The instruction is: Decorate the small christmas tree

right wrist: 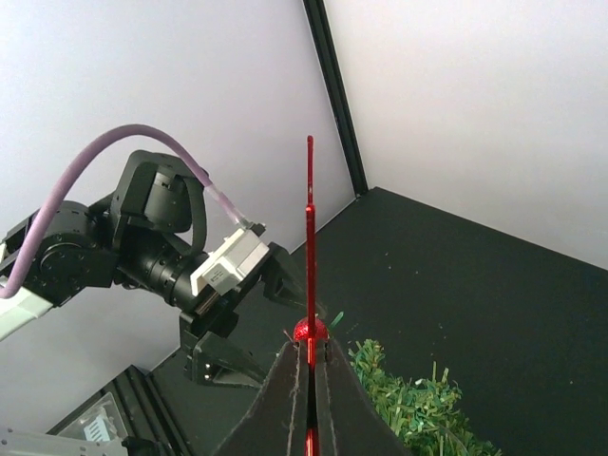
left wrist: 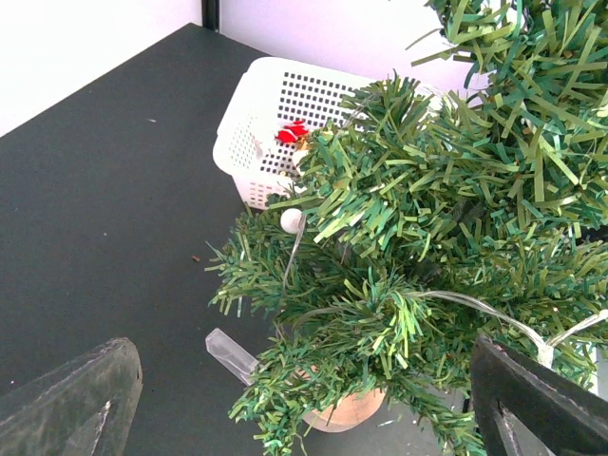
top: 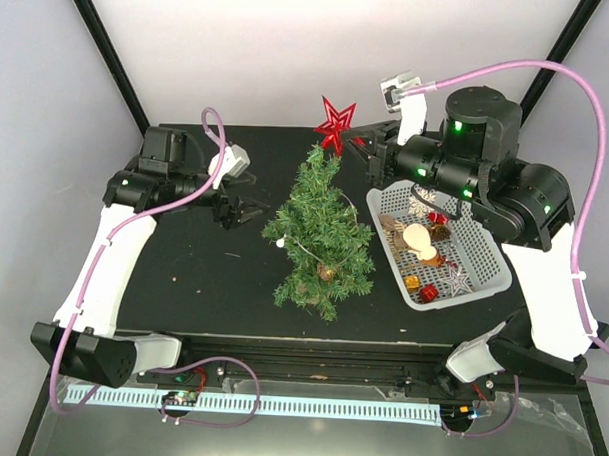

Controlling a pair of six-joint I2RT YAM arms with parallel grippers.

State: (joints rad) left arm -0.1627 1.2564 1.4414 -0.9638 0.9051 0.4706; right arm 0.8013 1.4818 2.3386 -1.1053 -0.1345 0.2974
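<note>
On the black table [top: 202, 284], the small christmas tree [top: 319, 234] is standing at centre on its light-wood stump, with a white basket [top: 492, 257] of ornaments sitting just to its right. The left gripper [top: 247, 214] is hovering beside the tree, its fingers spread wide apart, while the right gripper [top: 360, 142] is clamping a red star [top: 336, 124] near the treetop.

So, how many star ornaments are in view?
2: red star in the right tool by the small christmas tree; silver star in the white basket. Others may be hidden.
</note>
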